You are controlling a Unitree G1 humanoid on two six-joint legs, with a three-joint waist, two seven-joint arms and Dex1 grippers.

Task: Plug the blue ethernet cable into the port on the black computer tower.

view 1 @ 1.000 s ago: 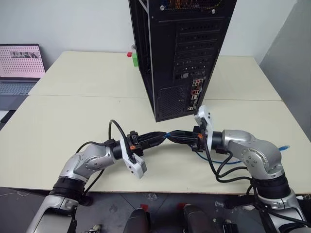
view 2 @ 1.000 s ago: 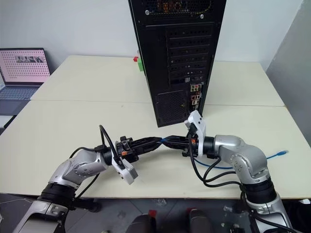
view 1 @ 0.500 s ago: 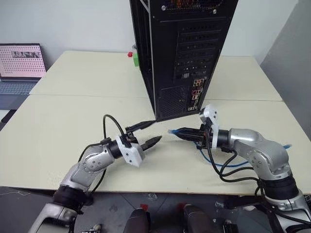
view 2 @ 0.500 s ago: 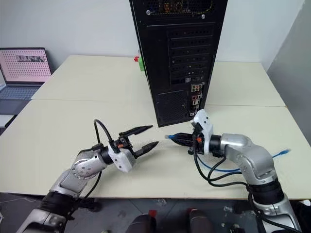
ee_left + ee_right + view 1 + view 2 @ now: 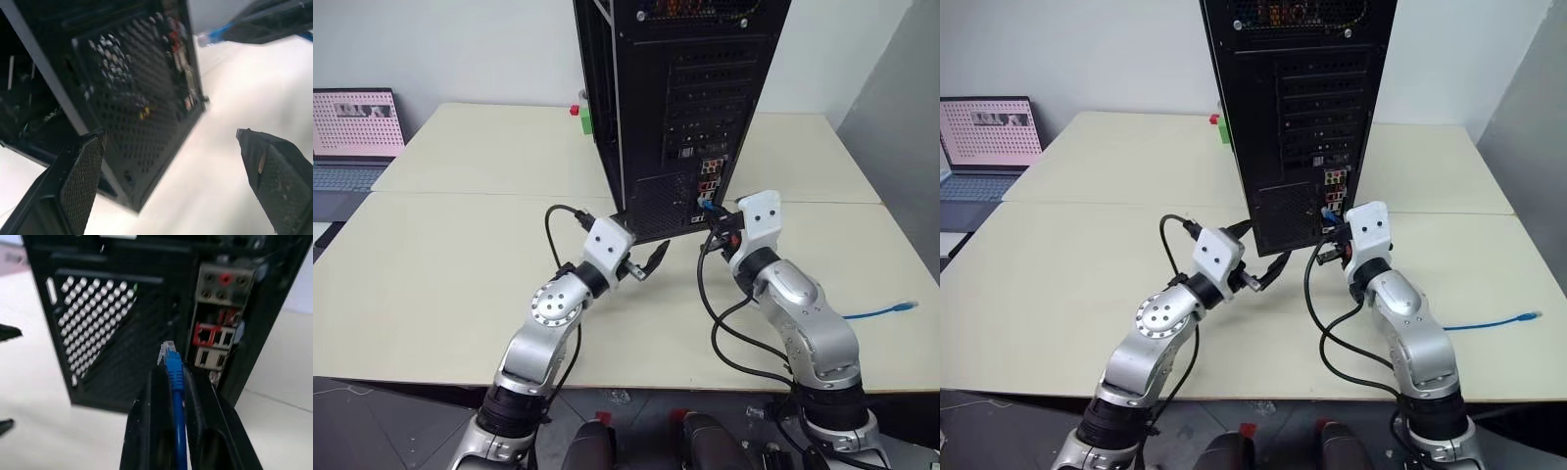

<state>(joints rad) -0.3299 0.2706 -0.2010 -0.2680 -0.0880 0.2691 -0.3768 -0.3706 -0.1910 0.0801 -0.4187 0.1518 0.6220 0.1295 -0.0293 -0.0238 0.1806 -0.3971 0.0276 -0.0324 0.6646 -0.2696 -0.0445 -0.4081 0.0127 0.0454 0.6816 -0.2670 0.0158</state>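
The right tool point(image 5: 176, 396) is clenched on the blue cable point(image 5: 175, 382) just behind its plug, which sticks out past the fingertips, close to the rear connector panel of the black computer tower point(image 5: 680, 98) but not yet touching it. The tower stands upright near the middle of the table point(image 5: 460, 255). The left tool point(image 5: 646, 262) hangs released and holds nothing, beside the tower's lower vent grille. The pickup looks done. Left to do, as I judge it, are lining the plug up with the port point(image 5: 204, 336) and pushing it in. The held stretch runs straight along the fingers, plug end toward the panel. The cable's other end lies near the table's right edge.
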